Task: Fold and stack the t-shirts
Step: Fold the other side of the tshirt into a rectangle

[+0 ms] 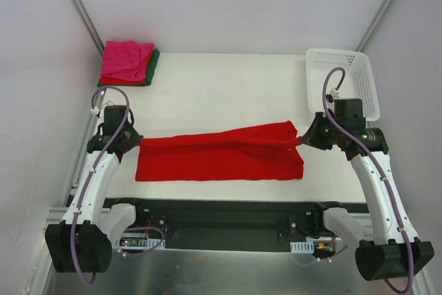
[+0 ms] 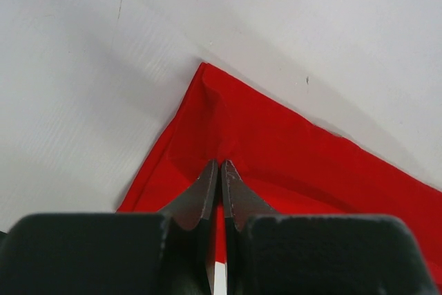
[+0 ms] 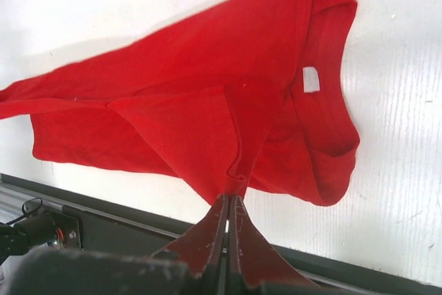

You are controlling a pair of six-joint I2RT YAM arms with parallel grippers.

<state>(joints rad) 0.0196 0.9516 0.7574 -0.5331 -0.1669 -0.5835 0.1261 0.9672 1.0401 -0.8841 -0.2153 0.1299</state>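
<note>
Both arms are pinching the red t-shirt (image 1: 221,160) over the desk (image 1: 221,88).
I am gripping its left edge with the left fingers (image 2: 202,198), clenched shut, and a lifted fold with the right fingers (image 3: 207,233), also clenched; the cloth is lying ahead of both, collar beyond the right fingers.

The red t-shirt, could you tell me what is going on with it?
Both arms are handling it. The left claw is shut on the left end of the red t-shirt, and the right claw is shut on a fold at its collar end. A folded pink t-shirt lies on a red one, with a dark green t-shirt beneath, in the far left corner.
</note>
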